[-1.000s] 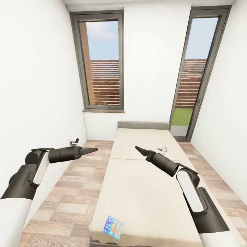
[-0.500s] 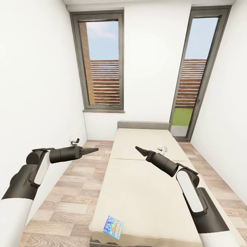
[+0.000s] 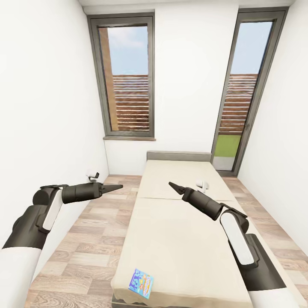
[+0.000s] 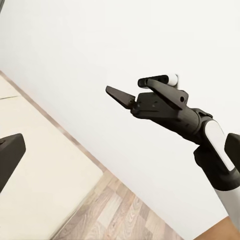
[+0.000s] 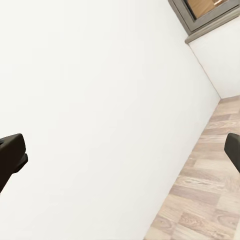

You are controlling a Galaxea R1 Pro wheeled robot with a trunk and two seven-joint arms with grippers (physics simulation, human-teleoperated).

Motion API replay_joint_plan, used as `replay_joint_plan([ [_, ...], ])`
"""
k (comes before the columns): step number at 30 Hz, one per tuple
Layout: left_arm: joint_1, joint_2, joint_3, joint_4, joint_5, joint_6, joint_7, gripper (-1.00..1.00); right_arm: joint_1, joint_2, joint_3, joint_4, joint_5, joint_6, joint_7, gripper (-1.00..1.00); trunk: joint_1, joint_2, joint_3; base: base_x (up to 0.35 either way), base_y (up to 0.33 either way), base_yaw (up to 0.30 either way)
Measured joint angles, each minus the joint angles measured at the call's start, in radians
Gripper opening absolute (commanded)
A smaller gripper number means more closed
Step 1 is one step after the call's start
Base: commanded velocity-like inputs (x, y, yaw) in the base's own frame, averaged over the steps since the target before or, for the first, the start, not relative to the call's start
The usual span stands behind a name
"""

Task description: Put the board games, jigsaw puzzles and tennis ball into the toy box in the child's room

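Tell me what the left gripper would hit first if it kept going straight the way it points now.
Probably nothing close: the left gripper points across open floor toward the bed, above its mattress, roughly at the right gripper; depth is unclear.

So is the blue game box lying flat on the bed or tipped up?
Flat: the blue game box lies face up on the bed, near its foot edge.

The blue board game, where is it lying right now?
In the head view, the blue board game lies flat on the bed, near the foot-end corner on the robot's left, below both raised arms.
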Motion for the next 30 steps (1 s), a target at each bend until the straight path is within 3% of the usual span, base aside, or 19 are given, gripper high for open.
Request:
replay_joint_plan([
  [23,0.0,0.0,0.001,0.0,-0.002,-0.002,0.006,1.0,0.001,-0.004,-0.005,0.0,-0.004,0.011,0.006,1.0,0.0,0.0,0.0,0.0,0.117,0.0],
  [30,0.0,0.002,0.002,0.0,-0.002,-0.002,0.006,1.0,0.04,-0.005,-0.005,-0.005,-0.035,0.013,0.006,1.0,0.0,0.0,0.0,-0.13,0.105,0.0],
])
